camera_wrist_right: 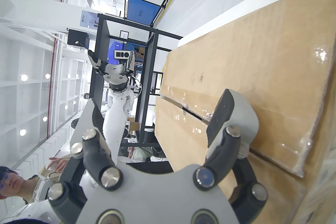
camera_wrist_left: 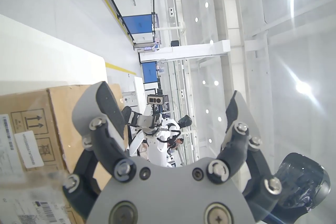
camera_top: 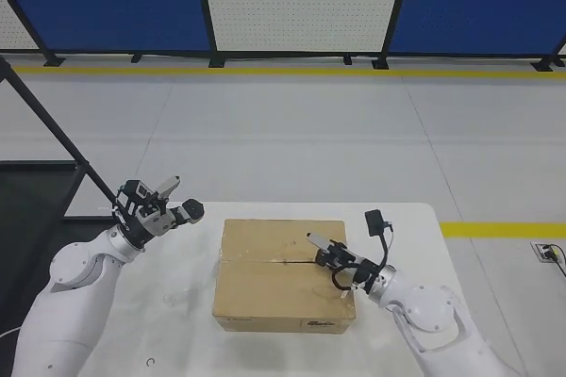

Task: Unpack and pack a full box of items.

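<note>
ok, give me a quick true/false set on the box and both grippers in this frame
1. The cardboard box has its top flaps closed. True.
2. The right gripper is shut on a flap. False: it is open, over the box top by the taped seam, and holds nothing.
3. The left gripper is open and empty. True.
4. The left gripper is over the box top. False: it is raised off to one side of the box, apart from it.
5. The box stands on the white table. True.
</note>
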Tool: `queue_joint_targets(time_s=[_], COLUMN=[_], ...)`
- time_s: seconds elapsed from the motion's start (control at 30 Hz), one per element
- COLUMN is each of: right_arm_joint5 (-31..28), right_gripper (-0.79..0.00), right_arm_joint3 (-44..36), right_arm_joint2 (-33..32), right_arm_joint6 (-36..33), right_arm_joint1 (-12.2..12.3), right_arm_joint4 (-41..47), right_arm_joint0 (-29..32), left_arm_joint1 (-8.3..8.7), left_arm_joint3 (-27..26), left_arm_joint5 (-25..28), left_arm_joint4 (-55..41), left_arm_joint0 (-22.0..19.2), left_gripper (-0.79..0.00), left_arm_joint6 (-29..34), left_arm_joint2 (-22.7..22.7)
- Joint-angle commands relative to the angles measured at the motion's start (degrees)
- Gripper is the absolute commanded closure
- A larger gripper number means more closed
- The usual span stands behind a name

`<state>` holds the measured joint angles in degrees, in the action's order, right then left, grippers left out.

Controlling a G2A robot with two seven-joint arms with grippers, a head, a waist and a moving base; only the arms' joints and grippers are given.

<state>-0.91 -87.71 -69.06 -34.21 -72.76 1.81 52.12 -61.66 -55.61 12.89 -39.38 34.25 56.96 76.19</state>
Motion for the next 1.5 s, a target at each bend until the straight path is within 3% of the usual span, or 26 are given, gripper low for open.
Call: queue_joint_targets(time_s=[0.0, 0.2, 0.57, 0.83, 1.47], right_arm_joint5=[-0.98, -2.20, 0.04, 2.70, 3.04], right_gripper=[-0.785, -0.785, -0.785, -0.785, -0.785], right_arm_joint3=[-0.28, -0.31, 2.33, 3.24, 3.17], right_arm_joint2=[-0.30, -1.22, -0.77, -0.03, 0.29], right_arm_joint6=[-0.73, -5.82, -5.25, -6.47, -6.88], right_arm_joint1=[0.08, 0.45, 0.31, 0.32, 0.33], right_arm_joint4=[0.64, 2.84, 4.58, 4.54, 4.30], right_arm_joint0=[0.33, 0.32, -1.60, -2.92, -3.05], left_arm_joint1=[0.00, 0.00, 0.80, 0.86, 0.77], left_arm_joint3=[0.00, 0.00, -8.61, -20.23, -20.16], left_arm_joint5=[-0.01, -0.01, -0.47, -0.46, -0.32], left_arm_joint4=[0.00, 0.00, 0.71, 1.06, 0.75], left_arm_joint0=[0.00, 0.00, 8.02, 17.94, 18.79], left_gripper=[-0.785, -0.785, -0.785, -0.785, -0.785], left_arm_joint6=[0.00, 0.00, -6.86, -22.81, -23.63], left_arm_joint2=[0.00, 0.00, 3.52, 6.86, 6.68])
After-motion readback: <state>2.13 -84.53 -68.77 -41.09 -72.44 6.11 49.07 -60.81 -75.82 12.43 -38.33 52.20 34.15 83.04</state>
